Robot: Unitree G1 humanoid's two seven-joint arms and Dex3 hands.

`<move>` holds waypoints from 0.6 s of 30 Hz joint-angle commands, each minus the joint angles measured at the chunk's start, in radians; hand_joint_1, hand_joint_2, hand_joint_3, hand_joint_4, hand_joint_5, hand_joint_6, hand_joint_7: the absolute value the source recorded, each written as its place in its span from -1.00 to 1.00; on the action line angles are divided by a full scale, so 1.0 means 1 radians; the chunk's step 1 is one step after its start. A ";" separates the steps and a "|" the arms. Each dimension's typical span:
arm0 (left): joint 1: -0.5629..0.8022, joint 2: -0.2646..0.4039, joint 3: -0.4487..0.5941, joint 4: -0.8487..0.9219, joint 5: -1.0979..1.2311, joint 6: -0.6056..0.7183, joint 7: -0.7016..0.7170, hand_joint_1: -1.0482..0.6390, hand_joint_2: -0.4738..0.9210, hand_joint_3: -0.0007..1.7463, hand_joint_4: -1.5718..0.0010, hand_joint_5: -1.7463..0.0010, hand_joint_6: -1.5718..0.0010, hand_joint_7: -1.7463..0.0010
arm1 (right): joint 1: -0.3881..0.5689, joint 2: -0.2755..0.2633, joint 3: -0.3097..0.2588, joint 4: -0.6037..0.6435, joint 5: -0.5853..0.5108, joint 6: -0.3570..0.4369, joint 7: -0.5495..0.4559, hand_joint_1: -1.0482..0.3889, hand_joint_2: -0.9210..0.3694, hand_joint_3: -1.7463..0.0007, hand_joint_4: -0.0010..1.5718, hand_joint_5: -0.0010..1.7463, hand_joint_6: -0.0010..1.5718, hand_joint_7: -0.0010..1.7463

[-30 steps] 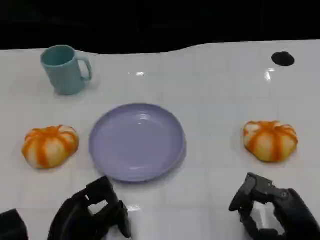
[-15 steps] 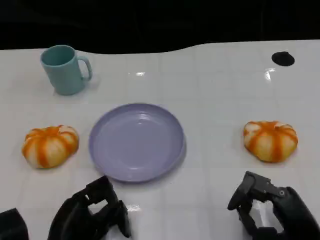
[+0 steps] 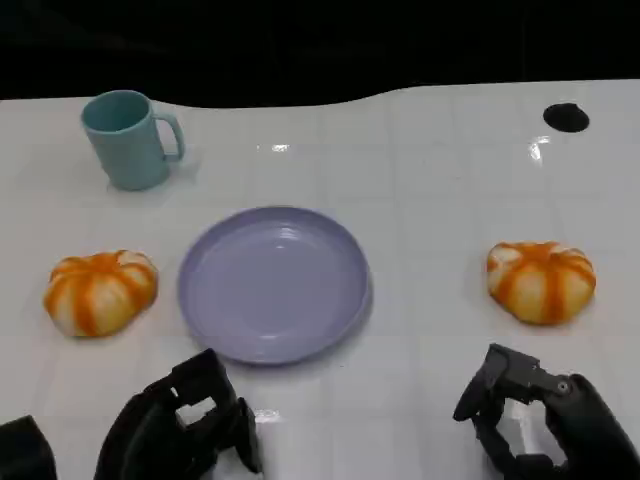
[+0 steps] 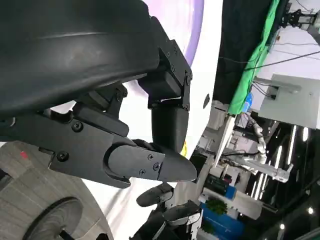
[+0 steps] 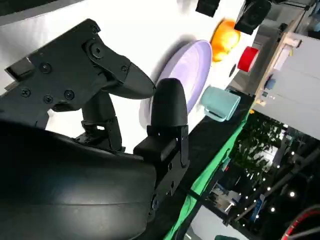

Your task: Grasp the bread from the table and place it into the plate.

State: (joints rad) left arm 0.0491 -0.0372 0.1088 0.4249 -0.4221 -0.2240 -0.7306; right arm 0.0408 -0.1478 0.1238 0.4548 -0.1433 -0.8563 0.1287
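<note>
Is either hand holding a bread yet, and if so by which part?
Nothing is held. The left hand and right hand hover empty near the table's front edge; both breads, left and right, lie untouched beside the plate.

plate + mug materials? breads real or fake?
Plate: lilac, glossy with highlights, likely plastic or glazed ceramic.
Mug: teal, matte, likely plastic or ceramic.
Left bread and right bread: vivid orange stripes, smooth, probably foam or plastic replicas.

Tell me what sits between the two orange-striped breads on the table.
In the head view the purple plate lies between the left bread and the right bread, empty, with bare white table on either side of it.
</note>
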 commanded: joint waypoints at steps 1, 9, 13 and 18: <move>0.007 0.015 0.000 -0.012 -0.004 0.006 -0.008 -0.52 1.00 -0.78 -0.01 -1.00 0.10 -0.79 | -0.008 -0.012 -0.017 0.005 0.035 -0.023 0.006 0.15 -0.37 -0.25 -0.20 0.53 -0.15 0.19; 0.004 0.012 -0.001 -0.006 0.002 -0.008 -0.008 -0.52 1.00 -0.78 -0.01 -1.00 0.10 -0.78 | -0.011 -0.022 -0.040 -0.022 0.005 -0.029 -0.015 0.10 -0.60 0.09 -0.33 0.41 -0.21 -0.04; 0.000 0.011 0.000 0.000 0.008 -0.012 0.004 -0.53 1.00 -0.77 -0.02 -1.00 0.09 -0.79 | -0.035 -0.076 -0.088 -0.071 -0.170 -0.050 -0.112 -0.01 -0.96 0.71 -0.48 0.08 -0.36 -0.27; -0.004 0.014 -0.001 0.004 0.010 -0.014 -0.003 -0.54 1.00 -0.77 -0.04 -1.00 0.09 -0.81 | -0.037 -0.117 -0.125 -0.134 -0.324 -0.016 -0.226 -0.07 -1.00 0.84 -0.61 -0.11 -0.44 -0.46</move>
State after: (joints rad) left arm 0.0492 -0.0374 0.1071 0.4242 -0.4193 -0.2256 -0.7305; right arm 0.0019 -0.2321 0.0251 0.3615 -0.4032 -0.8898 -0.0403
